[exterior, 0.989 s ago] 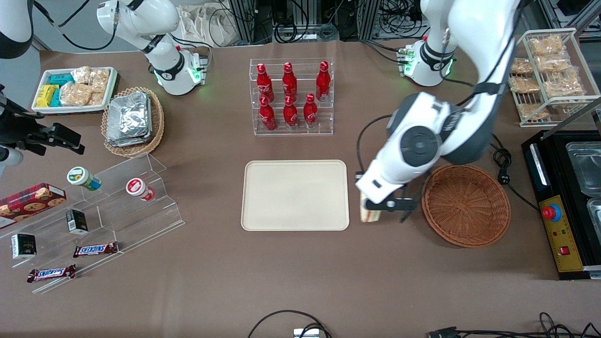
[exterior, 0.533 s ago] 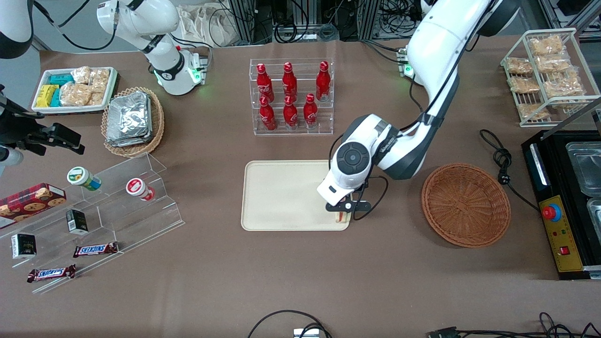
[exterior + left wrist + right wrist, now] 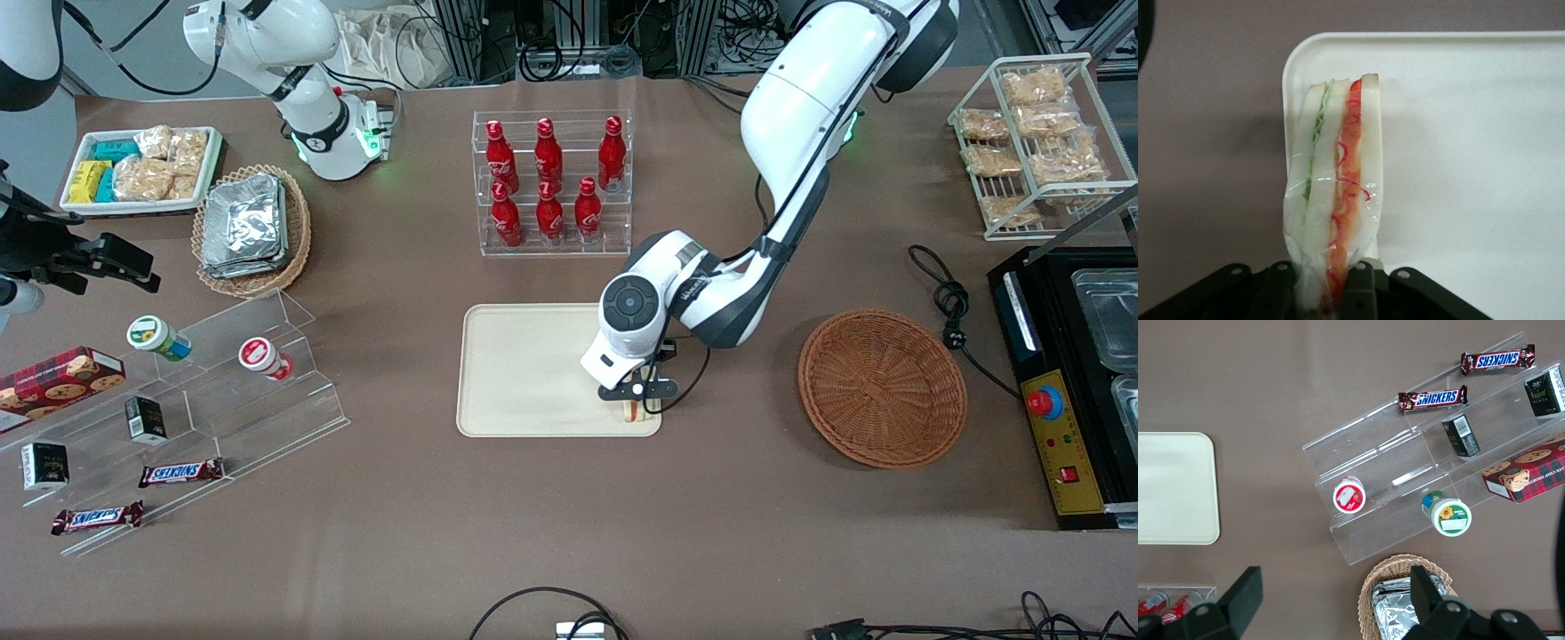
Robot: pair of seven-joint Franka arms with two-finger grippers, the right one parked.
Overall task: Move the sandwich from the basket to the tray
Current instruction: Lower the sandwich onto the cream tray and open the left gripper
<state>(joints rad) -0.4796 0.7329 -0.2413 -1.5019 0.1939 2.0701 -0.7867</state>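
My left gripper (image 3: pixel 633 397) is shut on the sandwich (image 3: pixel 632 411), a clear-wrapped wedge of white bread with orange-red and green filling. It holds the sandwich over the corner of the cream tray (image 3: pixel 533 364) that is nearest the front camera and the basket. In the left wrist view the sandwich (image 3: pixel 1335 180) hangs between the black fingers (image 3: pixel 1361 287) above the tray's rounded corner (image 3: pixel 1471 133). The reddish-brown wicker basket (image 3: pixel 882 388) stands empty beside the tray, toward the working arm's end of the table.
A clear rack of red bottles (image 3: pixel 551 182) stands farther from the camera than the tray. A tan basket of foil packets (image 3: pixel 251 228), a white snack tray (image 3: pixel 142 169) and a clear stepped stand (image 3: pixel 204 391) lie toward the parked arm's end. A black appliance (image 3: pixel 1071 382) sits past the basket.
My gripper has carried the sandwich from the table beside the basket to over the tray's corner, then a little further in over the tray.
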